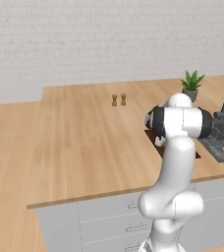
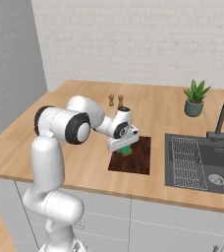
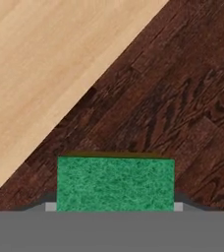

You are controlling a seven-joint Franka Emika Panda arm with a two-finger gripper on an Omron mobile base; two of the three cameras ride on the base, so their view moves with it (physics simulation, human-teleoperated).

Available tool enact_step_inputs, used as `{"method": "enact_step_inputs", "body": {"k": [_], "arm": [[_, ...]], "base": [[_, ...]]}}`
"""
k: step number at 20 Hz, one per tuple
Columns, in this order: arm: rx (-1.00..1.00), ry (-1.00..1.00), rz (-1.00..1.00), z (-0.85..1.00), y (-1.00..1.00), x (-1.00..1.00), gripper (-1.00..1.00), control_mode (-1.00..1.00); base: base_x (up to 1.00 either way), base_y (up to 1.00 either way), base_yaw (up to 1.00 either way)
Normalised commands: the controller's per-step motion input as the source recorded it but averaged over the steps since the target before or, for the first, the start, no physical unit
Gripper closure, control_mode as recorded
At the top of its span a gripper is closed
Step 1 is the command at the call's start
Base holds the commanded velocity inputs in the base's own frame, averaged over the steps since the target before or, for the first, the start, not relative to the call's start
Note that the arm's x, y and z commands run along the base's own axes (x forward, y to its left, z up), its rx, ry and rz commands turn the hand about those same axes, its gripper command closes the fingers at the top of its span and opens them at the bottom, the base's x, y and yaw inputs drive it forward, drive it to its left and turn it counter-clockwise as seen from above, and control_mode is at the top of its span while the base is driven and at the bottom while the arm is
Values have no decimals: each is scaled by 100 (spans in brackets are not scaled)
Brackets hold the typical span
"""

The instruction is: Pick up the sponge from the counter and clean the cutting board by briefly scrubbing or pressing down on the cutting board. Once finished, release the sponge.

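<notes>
1. Sponge point(image 3: 115, 183): in the hand view we see its green face at the bottom centre of the frame, clamped between the jaws, with only small grey bits of the fingers showing at its two lower corners.
2. In the right base view we find the gripper point(image 2: 124, 149) at the centre of the frame, holding the sponge over the upper left part of the cutting board point(image 2: 136, 158). We judge the pickup done.
3. What is left, as we read it: the scrub or press, if not already under way, and then letting the sponge go.
4. We cannot tell whether the sponge touches the board or hangs just above it.
5. In the left base view the arm covers most of the board; only dark slivers show at centre right.
6. Farther back, the counter point(image 2: 79, 162) runs toward the wall; the sink at the right of the frame is cut off.
</notes>
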Motion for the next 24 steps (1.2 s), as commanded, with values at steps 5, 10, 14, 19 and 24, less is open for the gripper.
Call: {"method": "enact_step_inputs", "body": {"k": [5, 10, 14, 19, 24], "arm": [[3, 0, 5, -11, 3, -66, 100, -100], [9, 0, 3, -9, -9, -81, 100, -100], [8, 0, 5, -1, -1, -26, 100, -100], [8, 0, 3, -2, -33, -3, 100, -100], [10, 0, 0, -8, -91, 0, 100, -100]], "base": [[0, 0, 0], [0, 0, 0], [0, 0, 0], [0, 0, 0], [0, 0, 0]]}}
